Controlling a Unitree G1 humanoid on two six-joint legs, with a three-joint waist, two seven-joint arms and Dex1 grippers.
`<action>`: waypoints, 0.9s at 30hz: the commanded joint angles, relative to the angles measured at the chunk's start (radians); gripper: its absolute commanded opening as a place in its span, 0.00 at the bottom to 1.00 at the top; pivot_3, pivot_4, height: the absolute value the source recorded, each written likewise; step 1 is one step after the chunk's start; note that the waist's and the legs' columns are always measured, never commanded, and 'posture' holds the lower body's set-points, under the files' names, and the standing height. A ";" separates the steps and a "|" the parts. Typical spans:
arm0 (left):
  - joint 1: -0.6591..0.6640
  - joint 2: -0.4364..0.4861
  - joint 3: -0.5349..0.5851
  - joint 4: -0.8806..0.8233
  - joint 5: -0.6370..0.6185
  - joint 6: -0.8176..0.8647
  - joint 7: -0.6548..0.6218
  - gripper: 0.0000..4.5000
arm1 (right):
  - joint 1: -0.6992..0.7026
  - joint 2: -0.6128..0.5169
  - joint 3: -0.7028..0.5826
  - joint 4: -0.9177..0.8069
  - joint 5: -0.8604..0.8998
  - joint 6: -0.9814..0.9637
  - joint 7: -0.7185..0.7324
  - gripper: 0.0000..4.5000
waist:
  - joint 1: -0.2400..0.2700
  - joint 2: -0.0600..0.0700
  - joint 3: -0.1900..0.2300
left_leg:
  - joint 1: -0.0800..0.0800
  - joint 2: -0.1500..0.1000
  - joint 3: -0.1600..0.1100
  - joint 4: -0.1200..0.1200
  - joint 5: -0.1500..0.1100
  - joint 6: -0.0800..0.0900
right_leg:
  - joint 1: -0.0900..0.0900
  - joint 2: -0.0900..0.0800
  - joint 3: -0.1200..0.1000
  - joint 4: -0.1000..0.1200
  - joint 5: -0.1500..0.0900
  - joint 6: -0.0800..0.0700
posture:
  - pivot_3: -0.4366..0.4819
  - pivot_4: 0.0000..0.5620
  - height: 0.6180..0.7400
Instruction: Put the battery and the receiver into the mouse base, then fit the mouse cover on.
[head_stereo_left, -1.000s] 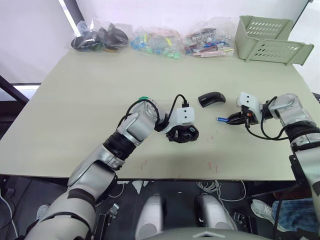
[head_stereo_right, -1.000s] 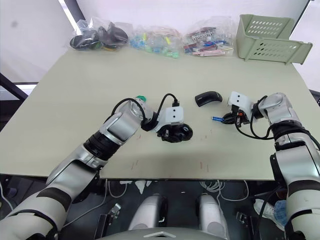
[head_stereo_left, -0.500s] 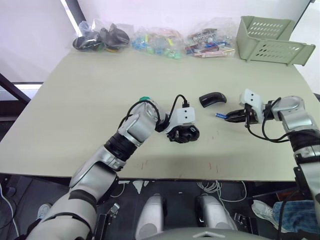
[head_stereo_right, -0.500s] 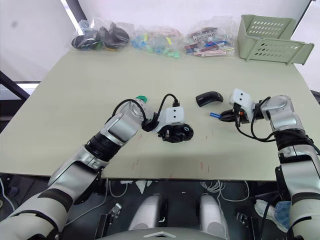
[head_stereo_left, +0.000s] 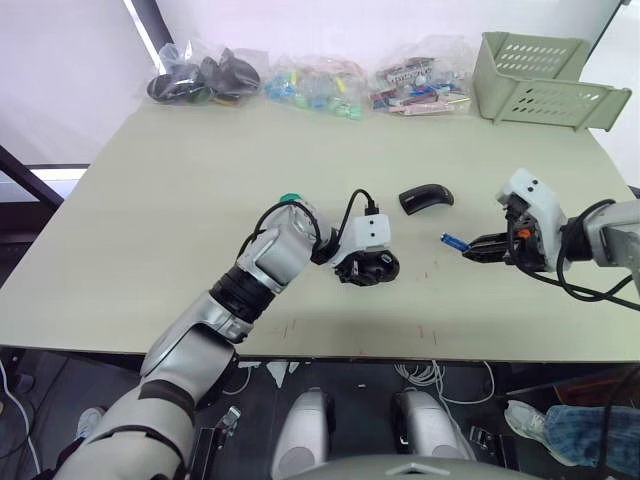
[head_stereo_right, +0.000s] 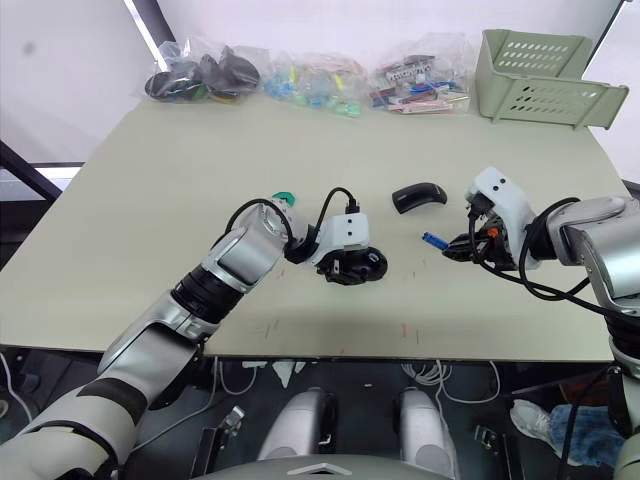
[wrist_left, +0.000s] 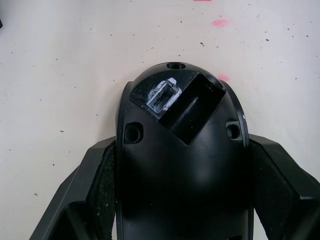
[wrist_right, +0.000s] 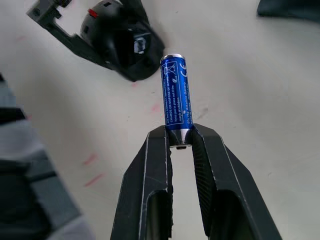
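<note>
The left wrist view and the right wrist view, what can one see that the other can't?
Left wrist view alone: the mouse base's open compartments up close, between the left gripper's fingers, with a small metal-rimmed slot. Right wrist view alone: the blue battery pinched at one end by the right gripper, and a corner of the mouse cover. Both show the mouse base and table.

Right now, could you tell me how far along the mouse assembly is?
Early stage. The left gripper is clamped on the mouse base; its battery slot is empty, and a small metal-rimmed part beside it may be the receiver. The right gripper pinches the battery by one end, apart from the base. Still to do: insert the battery, then fit the mouse cover, which lies on the table.
</note>
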 joint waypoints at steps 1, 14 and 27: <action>0.024 -0.014 -0.043 0.039 0.025 0.000 0.006 0.67 | -0.019 0.010 -0.041 -0.034 0.170 0.061 -0.113 0.03 | 0.002 0.000 0.000 | 0.000 0.000 0.000 0.000 0.000 0.000 | 0.000 0.000 0.000 0.000 0.000 0.000 | 0.48 0.27 1.00; 0.016 -0.029 -0.039 0.072 0.027 -0.008 -0.001 0.67 | -0.159 0.072 0.084 0.322 0.976 0.061 -0.864 0.03 | -0.001 0.000 0.000 | -0.001 0.000 0.000 0.000 0.000 0.000 | 0.000 -0.001 -0.001 -0.002 0.000 0.000 | 0.48 0.27 1.00; 0.026 -0.019 -0.044 0.054 0.029 -0.002 -0.012 0.67 | -0.186 0.061 0.315 0.418 1.593 -0.178 -1.489 0.03 | -0.001 0.000 0.000 | -0.003 0.000 -0.001 -0.001 -0.001 0.002 | 0.001 -0.002 -0.001 -0.004 0.000 0.000 | 0.48 0.27 1.00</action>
